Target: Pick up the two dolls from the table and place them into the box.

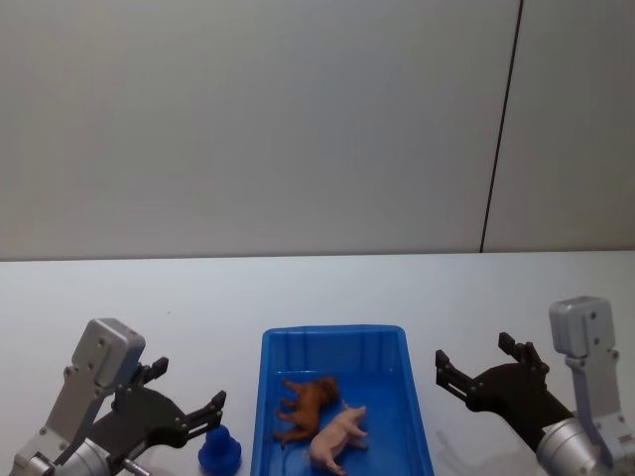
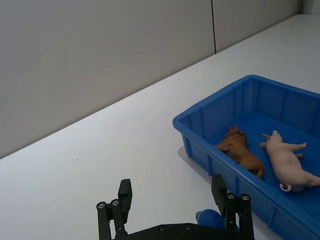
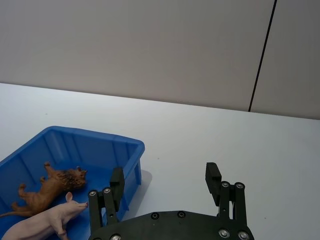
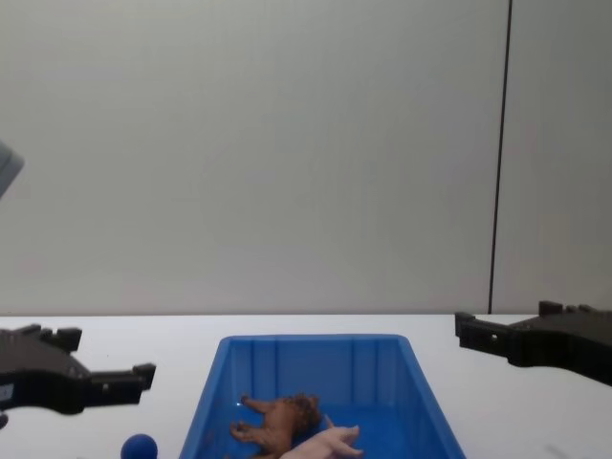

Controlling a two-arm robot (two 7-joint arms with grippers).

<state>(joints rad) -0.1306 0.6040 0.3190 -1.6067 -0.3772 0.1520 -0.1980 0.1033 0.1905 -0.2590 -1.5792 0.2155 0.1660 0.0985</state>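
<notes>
A plain grey wall (image 1: 258, 119) with a thin dark vertical seam (image 1: 501, 129) backs the flat white tabletop (image 1: 198, 297). The rectangular bright blue plastic bin with ribbed inner walls (image 1: 337, 342) sits on it between both arms. The left gripper (image 1: 187, 397) hangs beside the bin's left wall, fingers spread wide, holding nothing; the right gripper (image 1: 478, 362) hangs to the bin's right, equally wide open and empty. Inside the bin, lying on their sides and close together, are the shaggy reddish-brown animal figurine (image 1: 306, 405) and the pale pink plastic pig (image 1: 335, 436). A small blue ball-like object (image 1: 219, 451) rests on the table just left of the bin
</notes>
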